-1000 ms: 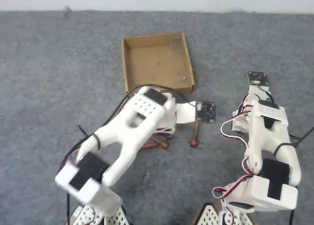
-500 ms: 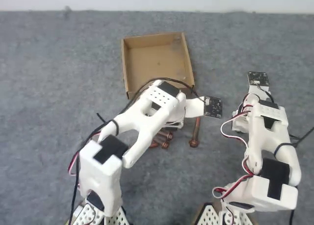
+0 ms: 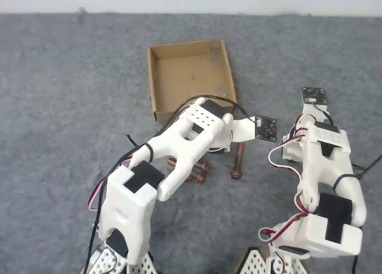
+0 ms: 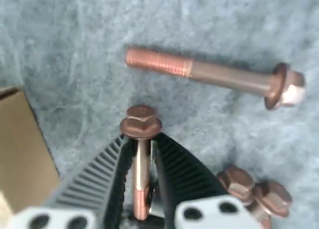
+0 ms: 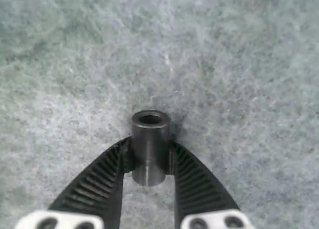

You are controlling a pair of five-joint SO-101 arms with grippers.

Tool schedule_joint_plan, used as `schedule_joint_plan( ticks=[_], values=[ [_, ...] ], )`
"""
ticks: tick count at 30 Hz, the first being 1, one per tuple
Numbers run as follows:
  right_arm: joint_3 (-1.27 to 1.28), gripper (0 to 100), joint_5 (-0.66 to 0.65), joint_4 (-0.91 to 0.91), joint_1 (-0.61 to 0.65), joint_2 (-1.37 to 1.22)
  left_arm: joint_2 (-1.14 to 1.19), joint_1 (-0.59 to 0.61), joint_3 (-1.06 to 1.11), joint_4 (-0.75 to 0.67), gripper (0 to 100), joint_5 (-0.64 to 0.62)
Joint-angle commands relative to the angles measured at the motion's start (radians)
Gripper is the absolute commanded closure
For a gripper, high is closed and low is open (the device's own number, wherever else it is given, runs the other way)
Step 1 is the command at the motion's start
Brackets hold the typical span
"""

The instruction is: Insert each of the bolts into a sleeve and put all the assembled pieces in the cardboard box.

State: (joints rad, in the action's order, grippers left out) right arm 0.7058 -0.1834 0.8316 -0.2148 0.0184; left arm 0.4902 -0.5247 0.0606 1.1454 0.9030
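A: State of left claw (image 4: 141, 139)?
B: Clamped on a bolt (image 4: 141, 121). The shank runs along the fingers with the hex head out past the tips, over the table (image 4: 224, 19) near the cardboard box (image 3: 191, 77). A loose bolt (image 4: 209, 75) lies flat, crosswise to it.
A: And right claw (image 5: 149, 146)?
B: Pinching a sleeve (image 5: 150, 124), bore mouth pointing away from the wrist.
A: Versus 1 s ago?
B: The left arm (image 3: 179, 148) has swung toward the right arm (image 3: 325, 160), which is unmoved.

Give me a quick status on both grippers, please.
Left gripper shut on a bolt. Right gripper shut on a sleeve. Three loose bolts on the carpet; cardboard box holds none.
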Motion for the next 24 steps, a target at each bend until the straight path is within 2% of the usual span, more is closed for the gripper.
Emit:
schedule_joint_plan(
  ticks=[1, 6, 8, 13, 19, 21, 24],
  values=[
    [-0.064, 99.2, 0.012, -0.016, -0.012, 0.004, -0.008, -0.003, -0.035, 0.026, 99, -0.015],
    [-0.064, 99.2, 0.012, -0.016, -0.012, 0.004, -0.015, -0.009, -0.042, 0.025, 99, -0.017],
    [-0.064, 99.2, 0.012, -0.018, -0.012, 0.004, -0.015, -0.026, -0.067, 0.025, 99, -0.072],
    [-0.064, 99.2, 0.017, -0.027, -0.010, 0.004, -0.017, -0.038, -0.196, 0.026, 99, -0.410],
    [-0.064, 99.2, 0.020, -0.027, -0.012, 0.004, -0.017, 0.038, -0.314, 0.032, 99, -0.822],
    [-0.064, 99.2, 0.020, -0.027, -0.012, 0.004, -0.017, 0.064, -0.315, 0.028, 99, -0.893],
    [-0.064, 99.2, 0.020, -0.027, -0.012, 0.004, -0.018, 0.081, -0.315, 0.034, 99, -0.931]
  ],
)
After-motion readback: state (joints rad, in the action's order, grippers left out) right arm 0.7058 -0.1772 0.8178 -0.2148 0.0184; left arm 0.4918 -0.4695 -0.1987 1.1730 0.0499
